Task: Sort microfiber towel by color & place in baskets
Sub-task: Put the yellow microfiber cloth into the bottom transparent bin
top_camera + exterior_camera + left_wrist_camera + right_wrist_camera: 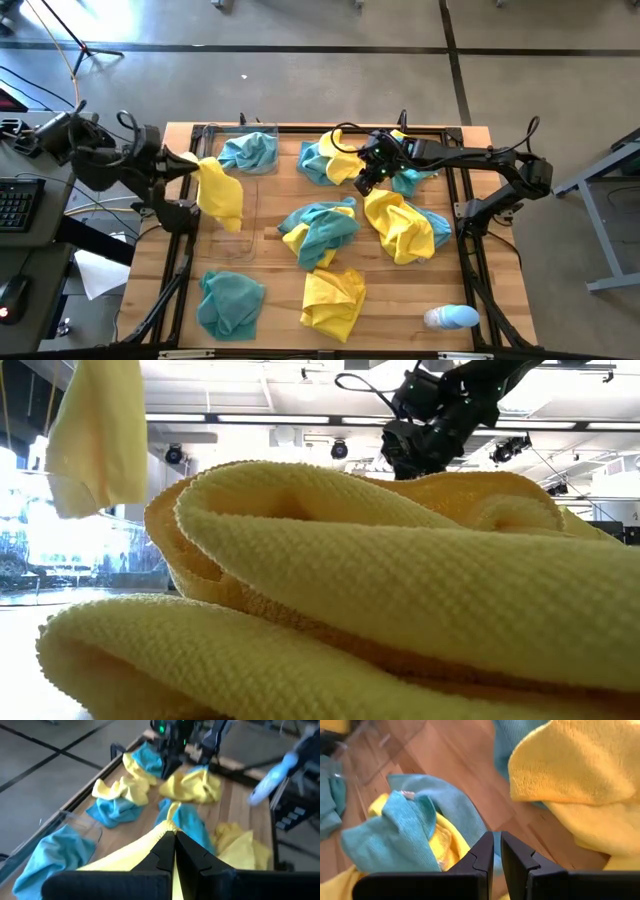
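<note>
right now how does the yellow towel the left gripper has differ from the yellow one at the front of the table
The held yellow towel hangs draped from the left gripper, lifted over the clear basket; the front yellow towel lies crumpled on the bare wood. The held one is stretched long and narrow, the front one bunched into a wider heap. The held one is clamped in shut fingers, the front one is untouched by either gripper. Both are the same bright yellow fuzzy cloth.

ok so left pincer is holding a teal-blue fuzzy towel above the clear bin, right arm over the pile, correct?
Not quite: the fuzzy microfiber towel in the left pincer is bright yellow, not teal-blue, as the high view shows. It does hang over the clear plastic bin, and the right pincer is over the pile.
</note>
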Available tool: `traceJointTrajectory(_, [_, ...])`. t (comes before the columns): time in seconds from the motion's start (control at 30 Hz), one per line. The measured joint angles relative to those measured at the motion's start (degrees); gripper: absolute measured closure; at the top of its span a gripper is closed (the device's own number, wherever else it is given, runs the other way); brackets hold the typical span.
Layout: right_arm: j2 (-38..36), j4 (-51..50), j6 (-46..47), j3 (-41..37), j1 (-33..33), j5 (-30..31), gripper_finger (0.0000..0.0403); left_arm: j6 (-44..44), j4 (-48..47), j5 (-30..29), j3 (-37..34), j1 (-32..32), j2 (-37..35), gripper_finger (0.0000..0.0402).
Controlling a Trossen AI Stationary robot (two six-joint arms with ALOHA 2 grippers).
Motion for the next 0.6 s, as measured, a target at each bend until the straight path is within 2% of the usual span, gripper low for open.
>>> traceJointTrajectory(0.17, [0.0, 1.7, 1.98, 0.0, 0.0, 0.04, 0.0373, 1.02, -0.05, 4.07, -8.91, 1.72, -1.91, 0.0401])
traceJointTrajectory(0.37, [0.0, 2.03, 1.99, 0.0, 0.0, 0.13, 0.0373, -2.28, 0.8, 7.91, -20.28, 2.95, -2.29, 0.0401])
traceJointTrajectory(0.6, [0.0, 2.66, 1.99, 0.0, 0.0, 0.13, 0.0373, 1.5, 12.36, 13.55, -32.24, 5.77, -0.83, 0.0401])
